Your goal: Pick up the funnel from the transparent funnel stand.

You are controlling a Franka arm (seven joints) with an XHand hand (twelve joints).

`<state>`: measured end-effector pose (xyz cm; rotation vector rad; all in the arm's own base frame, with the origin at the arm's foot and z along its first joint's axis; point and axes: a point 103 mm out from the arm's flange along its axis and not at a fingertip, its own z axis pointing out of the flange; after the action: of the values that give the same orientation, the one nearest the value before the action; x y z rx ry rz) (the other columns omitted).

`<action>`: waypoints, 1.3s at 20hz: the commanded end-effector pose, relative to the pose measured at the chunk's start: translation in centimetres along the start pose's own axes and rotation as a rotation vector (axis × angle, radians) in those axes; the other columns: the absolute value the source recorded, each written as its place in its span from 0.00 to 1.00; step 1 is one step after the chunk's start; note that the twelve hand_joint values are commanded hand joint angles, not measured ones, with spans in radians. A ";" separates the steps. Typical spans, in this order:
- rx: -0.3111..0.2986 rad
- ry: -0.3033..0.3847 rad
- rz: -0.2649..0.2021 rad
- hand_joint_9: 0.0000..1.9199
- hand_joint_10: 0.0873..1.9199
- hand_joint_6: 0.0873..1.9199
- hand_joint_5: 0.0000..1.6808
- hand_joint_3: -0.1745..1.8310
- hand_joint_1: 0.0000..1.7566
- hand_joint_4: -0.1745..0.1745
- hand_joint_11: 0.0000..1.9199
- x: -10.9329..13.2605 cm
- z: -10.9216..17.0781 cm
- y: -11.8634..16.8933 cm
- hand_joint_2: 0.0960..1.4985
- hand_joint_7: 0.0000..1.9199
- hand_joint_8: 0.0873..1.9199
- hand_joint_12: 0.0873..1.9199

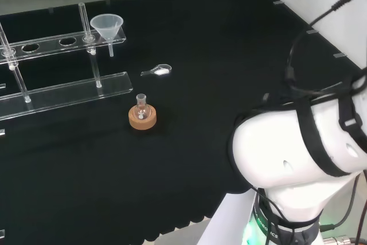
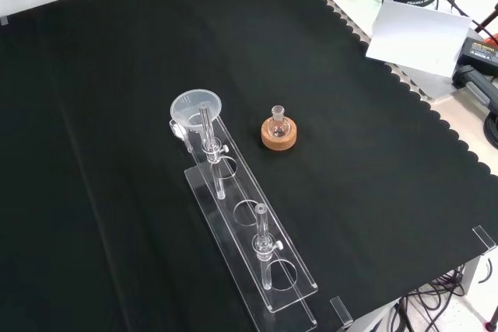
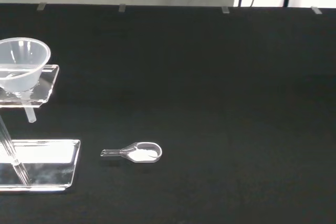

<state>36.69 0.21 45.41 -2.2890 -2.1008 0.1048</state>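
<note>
A clear plastic funnel point(image 1: 107, 27) sits in the end hole of the transparent funnel stand point(image 1: 57, 43), its stem hanging below the top shelf. In the front view the funnel point(image 2: 197, 109) is at the stand's far end, and the stand point(image 2: 253, 248) runs toward the near edge of the cloth. The wrist view has the funnel point(image 3: 20, 70) on the shelf end point(image 3: 46, 87), well off from the camera. Nothing touches the funnel.
A small round flask point(image 1: 141, 107) stands on a cork ring point(image 1: 142, 120) to the right of the stand's far end in the front view point(image 2: 278, 125). A clear scoop with white powder point(image 1: 158, 72) lies on the cloth beside the stand point(image 3: 137, 152). The arm's white links point(image 1: 298, 153) are at the right.
</note>
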 end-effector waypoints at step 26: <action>0.249 -0.077 -0.295 0.07 0.35 0.00 0.16 0.01 0.29 0.51 0.03 16.5 9.3 17.3 0.69 0.00 0.23 0.74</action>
<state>54.12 12.58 36.23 -1.9048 -2.3031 0.3491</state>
